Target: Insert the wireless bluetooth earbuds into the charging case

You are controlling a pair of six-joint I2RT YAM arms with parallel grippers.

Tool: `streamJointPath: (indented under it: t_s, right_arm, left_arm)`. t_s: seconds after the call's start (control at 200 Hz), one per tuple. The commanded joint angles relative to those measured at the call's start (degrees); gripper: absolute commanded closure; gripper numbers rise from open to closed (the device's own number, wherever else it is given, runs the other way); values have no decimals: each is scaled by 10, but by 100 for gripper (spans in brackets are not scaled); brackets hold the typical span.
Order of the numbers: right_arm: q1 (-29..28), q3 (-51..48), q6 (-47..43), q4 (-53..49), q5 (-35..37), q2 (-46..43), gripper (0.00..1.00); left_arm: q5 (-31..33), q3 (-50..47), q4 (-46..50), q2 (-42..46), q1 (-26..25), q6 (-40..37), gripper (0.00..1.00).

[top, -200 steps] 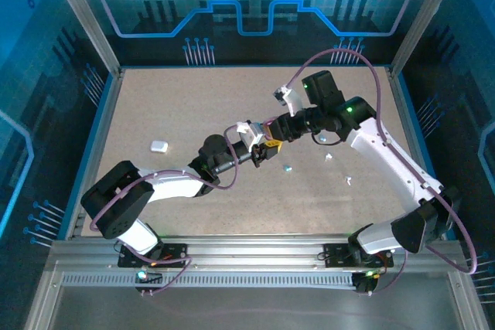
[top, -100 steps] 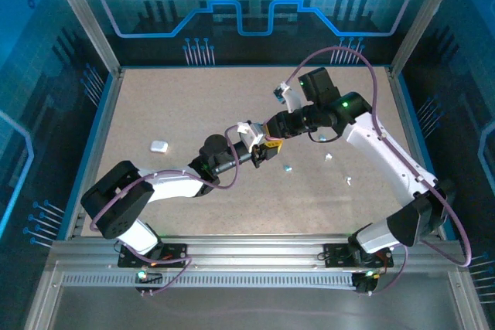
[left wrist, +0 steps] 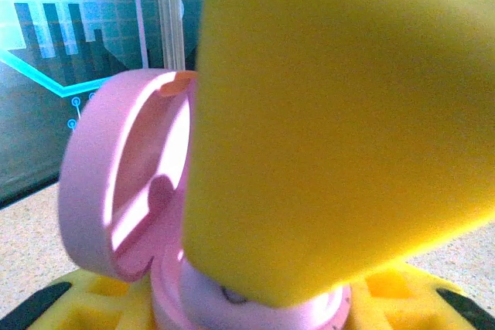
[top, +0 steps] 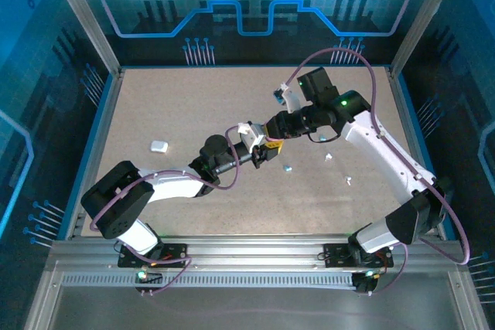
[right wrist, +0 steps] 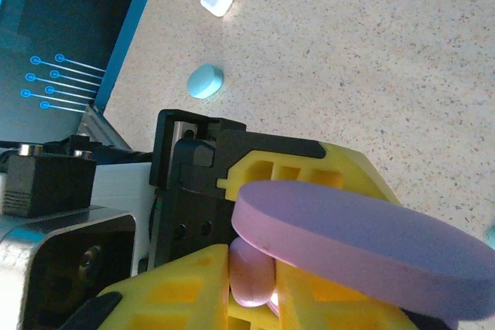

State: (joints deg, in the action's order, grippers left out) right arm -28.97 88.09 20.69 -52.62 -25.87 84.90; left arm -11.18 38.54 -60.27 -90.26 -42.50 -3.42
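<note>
Above the middle of the table [top: 193,106], the two grippers are seen brought tip to tip. A round pink case [left wrist: 116,191] is clamped between the yellow fingers of the left gripper [top: 261,153]. It is held clear of the table, with its hinged lid [right wrist: 363,245] swung open. In the right wrist view, a small pinkish earbud [right wrist: 251,272] is seen pinched between the fingers of the right gripper [top: 275,134], just under the open lid. In the left wrist view, one of the right gripper's yellow fingers [left wrist: 332,113] is pressed down against the open base of the case. How far the earbud is seated in the case cannot be told. A white piece [top: 158,145] is left lying well apart toward the left edge of the table. A teal oval piece [right wrist: 205,81] lies far from it. A few tiny pale bits [top: 287,167] are scattered just right of the grippers.
</note>
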Motion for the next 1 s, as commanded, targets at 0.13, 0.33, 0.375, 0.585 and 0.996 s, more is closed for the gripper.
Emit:
streamJointPath:
  t_s: [0.13, 0.33, 0.375, 0.585, 0.996]
  right_arm:
    - [-8, 17, 23, -28, 49, -3, 76]
    - [-8, 14, 27, -25, 58, -7, 75]
    - [-7, 13, 28, -22, 60, -9, 74]
    - [-7, 16, 27, -19, 43, -9, 73]
    - [-7, 23, 25, -30, 24, -2, 71]
  left_arm:
    - [0, 11, -37, 17, -3, -13, 70]
    - [-2, 12, -37, 17, -4, -13, 70]
    - [-2, 11, -37, 16, -3, -13, 70]
    - [-2, 11, -36, 17, -4, -13, 70]
    - [-2, 16, -33, 15, -3, -14, 70]
